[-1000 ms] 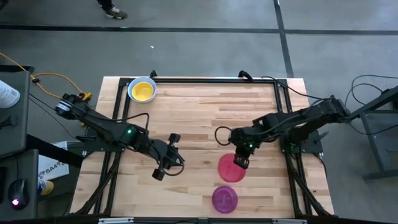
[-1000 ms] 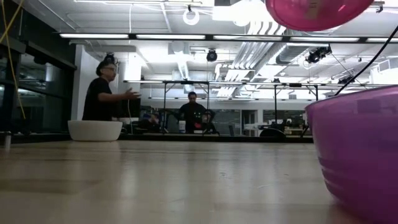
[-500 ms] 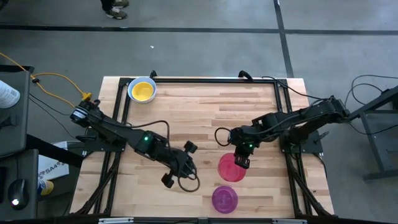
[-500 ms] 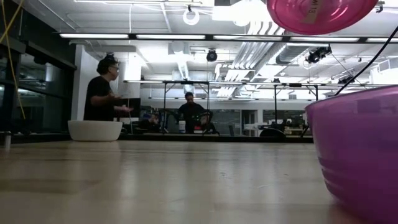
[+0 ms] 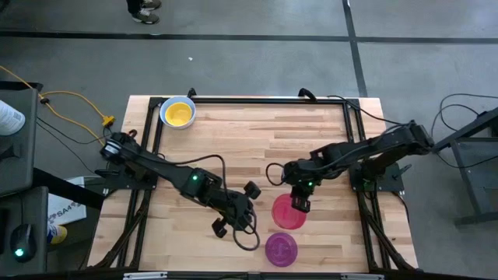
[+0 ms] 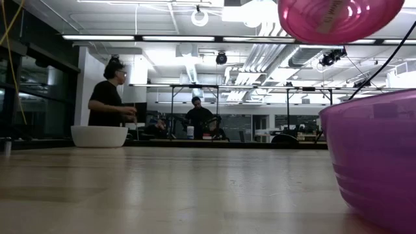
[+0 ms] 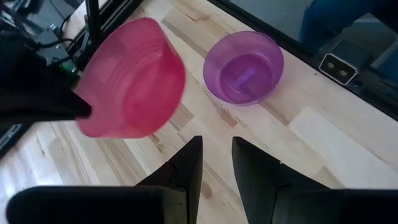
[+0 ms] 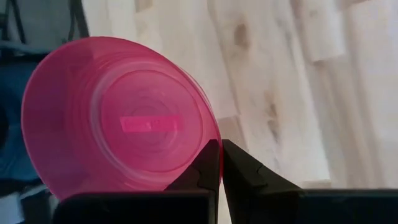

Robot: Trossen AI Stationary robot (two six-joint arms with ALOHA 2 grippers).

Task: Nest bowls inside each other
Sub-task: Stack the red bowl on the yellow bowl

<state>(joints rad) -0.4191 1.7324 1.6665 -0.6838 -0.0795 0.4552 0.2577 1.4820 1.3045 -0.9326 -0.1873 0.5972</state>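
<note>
**Red bowl held aloft over the table's near half, purple bowl just beside it**

The wooden table (image 5: 257, 140) carries a black frame along its edges. The left arm reaches in from the left edge, cable looping beside it; the left gripper (image 5: 233, 210) hangs over bare wood just left of the red bowl, its fingers (image 7: 186, 168) a little apart with nothing between them. The right arm comes in from the right edge, and the right gripper (image 5: 299, 204) has its fingers (image 8: 208, 165) pressed together on the rim of the red bowl (image 5: 288, 211).

That bowl is off the table. The low view shows it high above the purple bowl (image 5: 281, 248), tilted, its underside turned outward with a label showing. The purple bowl sits upright on the wood near the front edge, mouth up, close to the red one but apart from it.

The yellow bowl (image 5: 178, 113) stands upright at the far left corner, well apart from both grippers.

Beyond the table, two people (image 6: 107, 97) are in the room.
</note>
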